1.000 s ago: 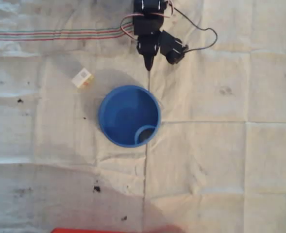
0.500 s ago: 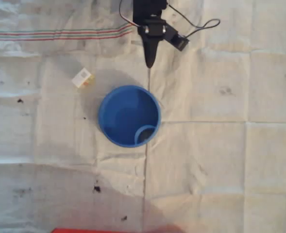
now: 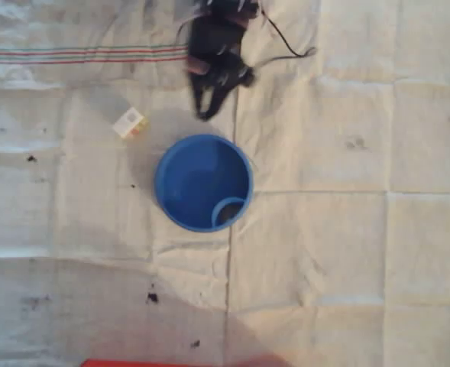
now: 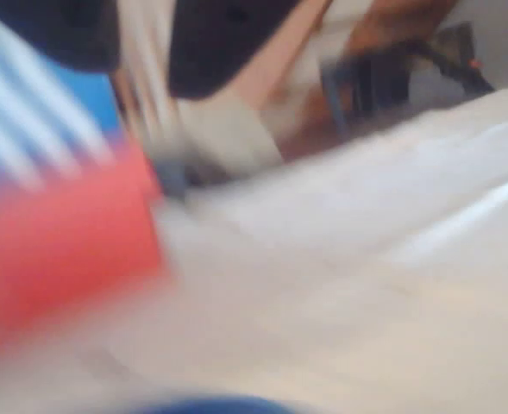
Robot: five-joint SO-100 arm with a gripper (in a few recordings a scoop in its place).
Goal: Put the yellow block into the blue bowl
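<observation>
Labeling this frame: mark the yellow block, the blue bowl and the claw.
yellow block (image 3: 131, 123), overhead view, on its whitish top face.
blue bowl (image 3: 166, 164), overhead view, on the upper-left rim.
claw (image 3: 204, 113), overhead view, at the blurred dark tip above the bowl.

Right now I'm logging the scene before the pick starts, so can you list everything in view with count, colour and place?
yellow block: one, pale yellow with a whitish top, on the cloth up and left of the bowl in the overhead view, apart from it.
blue bowl: one, deep blue with a lighter ring inside at lower right, mid-cloth, nothing else inside.
cloth: one, whitish, creased and spotted, with red and green stripes at upper left, covering the table.
red item: one, a strip at the bottom edge; what it is cannot be told.
cable: one, black, beside the arm at top.
gripper: one, black, motion-blurred, above the bowl's top rim in the picture, right of the block; jaws unreadable.
</observation>
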